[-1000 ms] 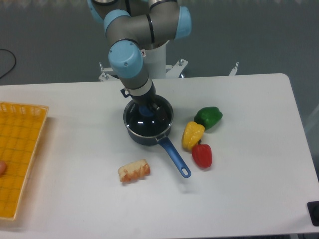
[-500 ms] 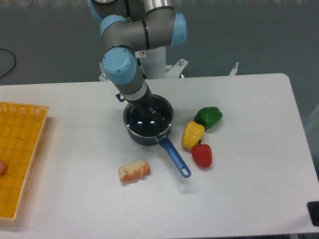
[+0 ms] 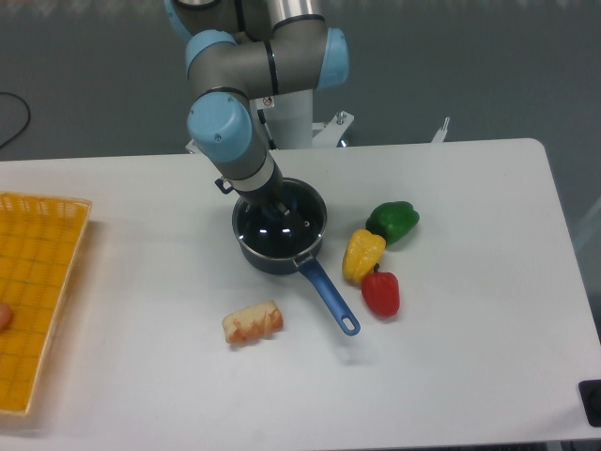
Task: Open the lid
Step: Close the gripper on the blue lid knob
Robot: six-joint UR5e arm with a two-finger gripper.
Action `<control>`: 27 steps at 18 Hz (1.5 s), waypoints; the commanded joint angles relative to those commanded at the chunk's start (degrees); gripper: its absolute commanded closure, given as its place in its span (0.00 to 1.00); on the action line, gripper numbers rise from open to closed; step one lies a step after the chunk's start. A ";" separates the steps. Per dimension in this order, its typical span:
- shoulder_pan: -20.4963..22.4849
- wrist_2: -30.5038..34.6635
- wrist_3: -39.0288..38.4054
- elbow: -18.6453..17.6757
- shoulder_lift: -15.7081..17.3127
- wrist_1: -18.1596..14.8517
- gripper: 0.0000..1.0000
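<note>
You are looking at the round see-through glass lid with a metal rim [image 3: 293,225] sitting flat on the dark saucepan with a blue handle [image 3: 329,294], which stands near the middle of the white table [image 3: 470,376]. The arm comes down from behind and to the left, and its gripper [image 3: 273,206] is lowered onto the centre of the lid, right where the knob would be; the wrist covers that spot, so you cannot see the knob itself, only a hint of blue beneath the gripper. You cannot tell whether the gripper is spread or closed on anything, since its fingers are hidden under the arm. The lid's rim lines up with the pan's rim all the way round where it shows, with bright reflections on the glass on the near and right side of the gripper. To the right of the pan, apart from it, you have a yellow bell pepper [image 3: 362,254], a green bell pepper [image 3: 392,221] just behind it, and a red bell pepper [image 3: 380,292] just in front. In front of the pan and to its left lies a small tan piece of bread [image 3: 252,322]. A yellow plastic basket [image 3: 38,282] sits at the table's left edge, well apart from the pan
</note>
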 joint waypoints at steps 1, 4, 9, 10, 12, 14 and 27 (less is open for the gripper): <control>0.09 -0.61 0.00 -0.26 0.09 0.00 0.00; 0.35 -1.41 0.08 -0.62 0.44 0.26 0.00; 0.44 -1.32 0.70 -0.62 0.79 0.18 0.00; 0.44 -1.32 0.70 -0.62 0.79 0.18 0.00; 0.35 -1.15 0.70 -0.88 0.88 0.18 0.00; 0.35 -0.97 0.87 -1.58 0.88 0.18 0.00; 0.79 -1.06 2.81 -2.20 1.85 0.18 0.00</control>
